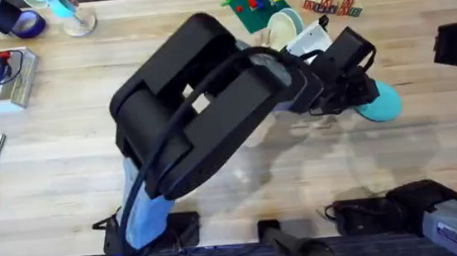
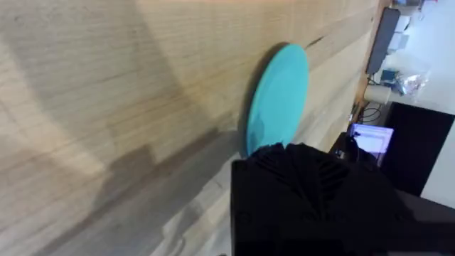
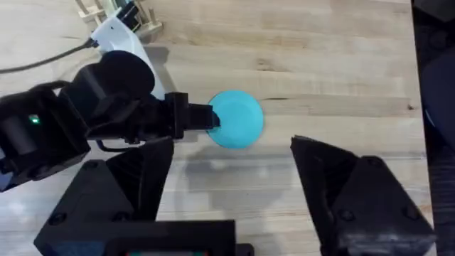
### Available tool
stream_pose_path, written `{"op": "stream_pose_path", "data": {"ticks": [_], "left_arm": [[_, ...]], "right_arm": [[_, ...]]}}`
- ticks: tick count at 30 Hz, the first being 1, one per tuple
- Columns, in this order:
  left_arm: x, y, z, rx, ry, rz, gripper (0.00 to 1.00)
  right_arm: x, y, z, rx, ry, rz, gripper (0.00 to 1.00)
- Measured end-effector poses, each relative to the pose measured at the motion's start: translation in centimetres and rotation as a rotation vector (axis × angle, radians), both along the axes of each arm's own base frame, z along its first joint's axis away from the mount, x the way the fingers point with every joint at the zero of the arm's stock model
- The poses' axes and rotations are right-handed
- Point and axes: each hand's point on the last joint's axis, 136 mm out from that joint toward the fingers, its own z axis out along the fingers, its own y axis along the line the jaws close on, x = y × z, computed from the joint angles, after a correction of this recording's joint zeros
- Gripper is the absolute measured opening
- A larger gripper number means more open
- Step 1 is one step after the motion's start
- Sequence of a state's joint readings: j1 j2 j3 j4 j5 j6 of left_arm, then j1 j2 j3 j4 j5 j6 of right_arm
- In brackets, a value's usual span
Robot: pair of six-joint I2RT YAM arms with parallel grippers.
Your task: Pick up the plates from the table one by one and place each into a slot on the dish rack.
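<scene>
While the left gripper [image 1: 368, 92] is reached across with the teal plate [image 1: 378, 105], which is held by its rim just over the table [image 1: 63, 134] well to the right of the dish rack [image 1: 274, 33], moving the grasped plate is judged to be the step in hand. Contact at the plate's near rim is seen from the right wrist [image 3: 211, 119], and the jaws are judged to be clenched on the rim. For a sound carry, the thin rim should be kept seated between the fingers, and the move kept slow, since a flat plastic plate is expected to slip or pivot. A cream plate [image 1: 283, 25] is seen standing in the rack from overhead. The right gripper [image 3: 234, 178] is held released above the table, its fingers spread wide. The plate's edge-on profile against the wood is given by the left wrist view [image 2: 277, 96]; the rack's pegs [image 3: 117, 16] are given by the right wrist view.
</scene>
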State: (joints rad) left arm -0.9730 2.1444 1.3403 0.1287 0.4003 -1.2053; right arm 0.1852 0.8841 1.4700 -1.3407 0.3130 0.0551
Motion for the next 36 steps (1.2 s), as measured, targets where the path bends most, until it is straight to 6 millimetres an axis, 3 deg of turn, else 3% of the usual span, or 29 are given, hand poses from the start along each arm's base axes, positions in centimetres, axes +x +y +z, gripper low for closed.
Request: {"op": "stream_pose_path", "data": {"ticks": [18, 26, 36], "left_arm": [[0.1, -0.2, 0.2, -0.012, -0.009, 0.000, 0.041], [-0.5, -0.1, -2.2, 0.014, 0.041, -0.018, 0.040], [-0.7, -0.5, -2.3, -0.009, 0.058, -0.036, 0.040]], "right_arm": [[0.0, 0.0, 0.0, 0.000, 0.000, 0.000, 0.993], [0.0, 0.0, 0.0, 0.000, 0.000, 0.000, 0.994], [-0.3, -0.1, -0.2, -0.006, 0.016, -0.002, 0.995]]}}
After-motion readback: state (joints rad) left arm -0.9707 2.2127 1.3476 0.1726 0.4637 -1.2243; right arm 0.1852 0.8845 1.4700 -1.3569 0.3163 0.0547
